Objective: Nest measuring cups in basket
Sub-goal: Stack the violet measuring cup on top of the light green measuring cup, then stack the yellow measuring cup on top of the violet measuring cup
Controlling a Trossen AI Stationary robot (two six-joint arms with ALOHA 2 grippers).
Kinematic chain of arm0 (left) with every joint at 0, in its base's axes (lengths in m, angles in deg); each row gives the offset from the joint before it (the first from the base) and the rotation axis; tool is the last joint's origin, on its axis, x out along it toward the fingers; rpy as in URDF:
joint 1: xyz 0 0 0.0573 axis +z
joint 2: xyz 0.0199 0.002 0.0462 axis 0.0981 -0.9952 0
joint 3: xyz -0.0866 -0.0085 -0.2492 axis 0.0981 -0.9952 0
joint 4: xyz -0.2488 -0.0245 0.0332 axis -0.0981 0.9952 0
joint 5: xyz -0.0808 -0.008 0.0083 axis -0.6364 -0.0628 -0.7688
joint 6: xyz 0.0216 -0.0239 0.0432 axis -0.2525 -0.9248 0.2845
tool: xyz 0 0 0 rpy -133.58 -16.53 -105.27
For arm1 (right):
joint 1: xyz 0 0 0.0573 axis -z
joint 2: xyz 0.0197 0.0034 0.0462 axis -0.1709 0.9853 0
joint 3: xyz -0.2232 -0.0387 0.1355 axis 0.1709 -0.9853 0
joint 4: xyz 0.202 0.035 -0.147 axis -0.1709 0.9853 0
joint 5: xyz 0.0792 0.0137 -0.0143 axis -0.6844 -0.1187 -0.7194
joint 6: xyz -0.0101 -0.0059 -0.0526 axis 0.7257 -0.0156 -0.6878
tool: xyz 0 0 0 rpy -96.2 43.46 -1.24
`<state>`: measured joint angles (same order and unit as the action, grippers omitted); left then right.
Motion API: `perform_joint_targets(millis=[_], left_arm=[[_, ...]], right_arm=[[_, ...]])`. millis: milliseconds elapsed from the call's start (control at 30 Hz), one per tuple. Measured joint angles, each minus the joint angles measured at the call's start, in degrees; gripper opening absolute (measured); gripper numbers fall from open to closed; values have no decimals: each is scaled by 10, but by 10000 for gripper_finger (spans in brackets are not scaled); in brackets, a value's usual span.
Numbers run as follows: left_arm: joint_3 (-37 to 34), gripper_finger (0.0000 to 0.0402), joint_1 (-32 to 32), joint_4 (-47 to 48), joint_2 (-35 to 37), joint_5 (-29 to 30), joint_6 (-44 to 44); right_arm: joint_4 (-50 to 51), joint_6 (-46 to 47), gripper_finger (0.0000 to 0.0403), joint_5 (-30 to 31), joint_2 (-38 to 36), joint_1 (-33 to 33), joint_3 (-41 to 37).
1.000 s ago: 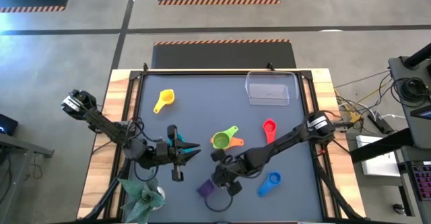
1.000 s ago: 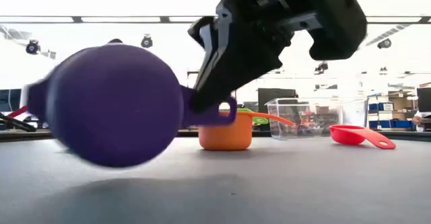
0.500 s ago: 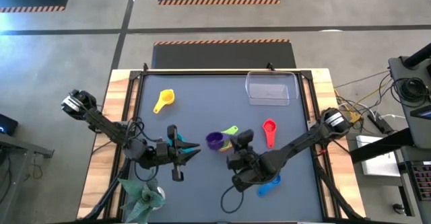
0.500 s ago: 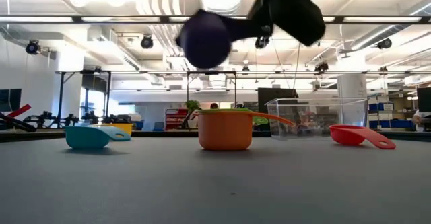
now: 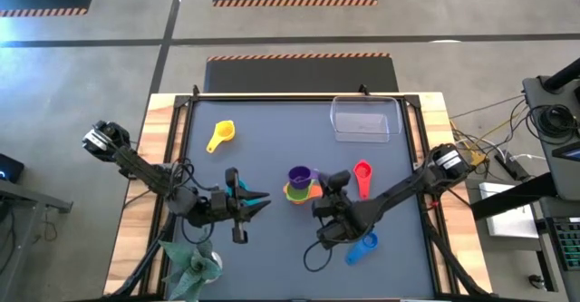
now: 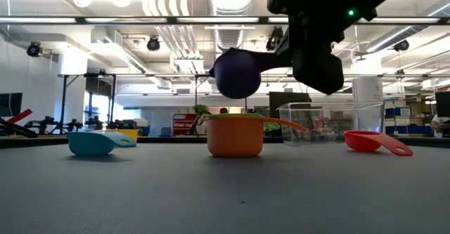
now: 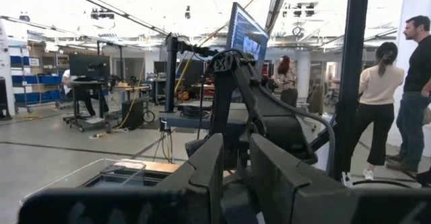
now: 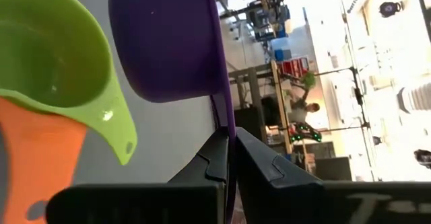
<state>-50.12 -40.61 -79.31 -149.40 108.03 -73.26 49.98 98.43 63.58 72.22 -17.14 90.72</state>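
The big dark table (image 5: 272,157) holds everything. At its far right part sits the clear basket (image 5: 365,119), and nothing is in it.

The right arm reaches in from the right side toward the middle of the table. The right gripper (image 5: 319,187) has its two fingers pressed tight on the flat handle of the purple cup (image 5: 299,176). It holds the purple cup up in the air, just above the green cup (image 8: 50,56). In the low view the purple cup (image 6: 237,73) hangs over the stack and does not touch it.

The left arm waits at the near left of the table. The left gripper (image 5: 256,199) is held high above the table with its fingers close together, only a thin gap between them. I cannot see anything held in it.

The orange cup (image 6: 235,136) stands upright in the middle of the table. The green cup sits inside the orange cup, and its handle pokes out over the rim.

The red cup (image 5: 362,173) lies to the right of the stack, between the stack and the table's right edge. The blue cup (image 5: 363,246) lies near the front, beside the right arm. The yellow cup (image 5: 221,135) lies well apart at the far left. The teal cup (image 6: 96,142) stands upright at the left, close to the left gripper.
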Motion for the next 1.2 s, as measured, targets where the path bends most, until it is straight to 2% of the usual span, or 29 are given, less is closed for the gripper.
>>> perform_joint_targets(millis=[233, 433, 533, 800, 933, 1200], left_arm=[[0, 57, 1, 1, 0, 0, 0], [0, 57, 1, 3, 0, 0, 0], [0, 57, 1, 4, 0, 0, 0], [0, 57, 2, 5, 0, 0, -1], [0, 57, 2, 6, 0, 0, -1], [0, 57, 2, 34, 0, 0, -17]], right_arm=[[-66, -34, 8, -36, 0, 2, -22], [-77, -39, 9, -48, 0, 2, -29], [-79, -41, 14, -76, 0, 2, -29], [-82, -51, 72, -99, 1, 2, -30], [-90, -51, 108, -155, 1, 2, -30], [-91, 24, 145, -206, -8, -27, -30]])
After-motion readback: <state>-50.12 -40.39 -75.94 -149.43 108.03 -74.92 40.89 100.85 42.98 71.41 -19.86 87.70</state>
